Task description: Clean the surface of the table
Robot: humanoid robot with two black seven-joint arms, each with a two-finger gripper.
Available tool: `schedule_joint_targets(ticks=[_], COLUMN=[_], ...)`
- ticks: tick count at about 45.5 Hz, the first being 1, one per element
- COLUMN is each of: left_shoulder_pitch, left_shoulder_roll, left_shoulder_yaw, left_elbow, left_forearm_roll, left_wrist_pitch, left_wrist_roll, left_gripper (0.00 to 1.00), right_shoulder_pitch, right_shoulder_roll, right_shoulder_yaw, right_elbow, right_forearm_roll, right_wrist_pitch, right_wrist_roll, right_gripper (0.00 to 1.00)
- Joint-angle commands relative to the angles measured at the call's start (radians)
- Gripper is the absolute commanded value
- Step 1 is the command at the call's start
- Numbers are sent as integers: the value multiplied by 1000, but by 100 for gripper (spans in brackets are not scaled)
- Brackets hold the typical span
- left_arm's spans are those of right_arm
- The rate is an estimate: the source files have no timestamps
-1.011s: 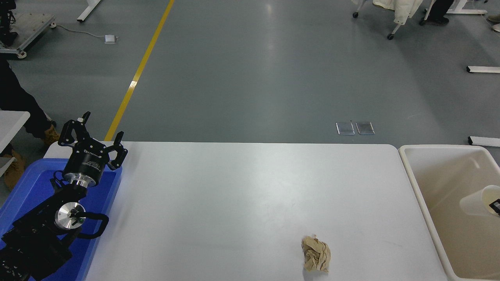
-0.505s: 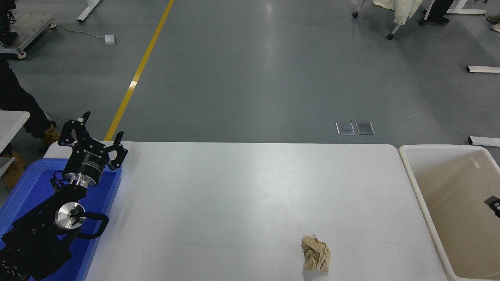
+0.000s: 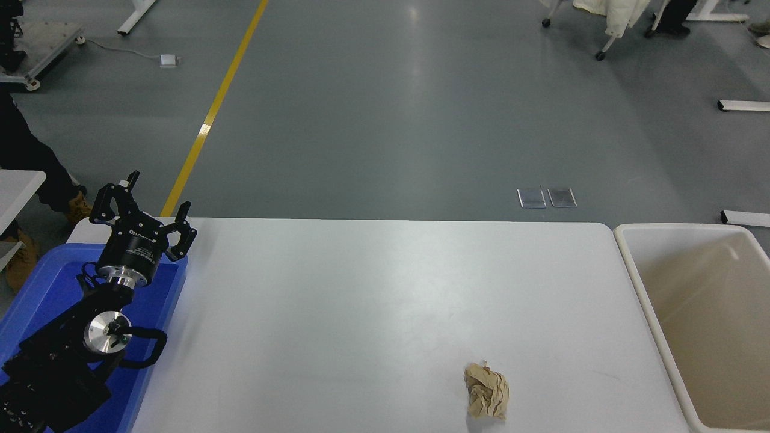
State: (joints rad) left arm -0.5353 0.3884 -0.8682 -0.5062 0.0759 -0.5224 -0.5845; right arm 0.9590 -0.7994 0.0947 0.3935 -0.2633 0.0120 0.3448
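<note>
The white table surface fills the middle of the head view. A crumpled ball of brown paper lies on it near the front edge, right of centre. My left gripper is parked at the lower left above the blue tray, fingers spread open and empty. My right arm and gripper are out of view.
A blue plastic tray sits at the table's left end under my left arm. A beige rectangular bin stands against the table's right end. A person's legs and boots are at the far left.
A pale cup and a black gripper tip showed over the bin at the right edge one second ago. The cup was gone half a second ago, and now the tip has left the view.
</note>
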Motion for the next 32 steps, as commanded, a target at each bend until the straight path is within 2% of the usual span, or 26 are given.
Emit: schedule_joint_targets(ticks=[1, 5, 11, 19, 23, 27, 32], left_shoulder_pitch=[0, 0, 0, 0, 0, 0, 0], left_shoulder_roll=[0, 0, 0, 0, 0, 0, 1], left_shoulder_yaw=[0, 0, 0, 0, 0, 0, 0], left_elbow=[0, 0, 0, 0, 0, 0, 0], left_forearm_roll=[-1, -1, -1, -1, -1, -1, -1], left_wrist_pitch=[-1, 1, -1, 1, 1, -1, 1], left_wrist_roll=[0, 0, 0, 0, 0, 0, 0], left_gripper=[100, 100, 100, 100, 100, 100, 100], right_shoulder_pitch=[78, 79, 66, -12, -62, -146, -259], right_shoulder_roll=[-26, 14, 57, 112, 146, 198, 267], right_shoulder_yaw=[232, 498, 738, 862, 866, 896, 1005], right_elbow=[45, 85, 189, 370, 401, 407, 406], right_forearm_roll=[1, 1, 1, 1, 1, 1, 1], right_wrist_pitch=[5, 17, 28, 28, 32, 103, 271], right_wrist_roll=[3, 0, -6, -6, -6, -4, 2], right_gripper=[99, 99, 99, 99, 99, 99, 99])
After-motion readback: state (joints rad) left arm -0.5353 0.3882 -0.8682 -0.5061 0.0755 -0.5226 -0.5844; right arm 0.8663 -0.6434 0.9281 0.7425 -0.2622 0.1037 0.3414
